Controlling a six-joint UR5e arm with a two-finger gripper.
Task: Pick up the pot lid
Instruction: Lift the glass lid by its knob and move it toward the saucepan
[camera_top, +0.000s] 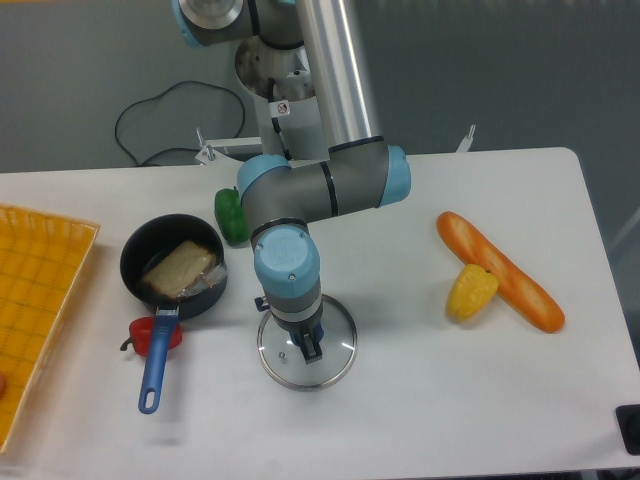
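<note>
Orange-yellow basket (52, 290) on my feed, cut off by the left edge of the frame. Next, lower left: red item (143, 336), partly behind the blue handle (153, 375), which slants down from the black pan (132, 262). Pan is left of centre; in it I see a brown bread-like piece (172, 268) and something clear (210, 279) by its right side. Black cable (148, 97) loops across the upper left, past the back edge of the table (420, 420). Green vegetable-like item (231, 215) lies just right of the pan, a bit higher in the frame, near my arm (285, 205). Arm comes in from top centre and bends down to the middle, gripper (309, 346) pointing down over the pot lid (336, 364). Lid is clear, round, lying flat on the table just below centre, with bits of blue showing at its middle beside the fingertips. Fingers: partly hidden by the gripper body, so I can't tell whether they're apart, together or clamped on anything. Right of centre, yellow item (471, 292), close to the long orange-brown loaf (497, 268) slanting down to the right. Last one: dark piece (630, 418), cut off at the lower right edge.
</note>
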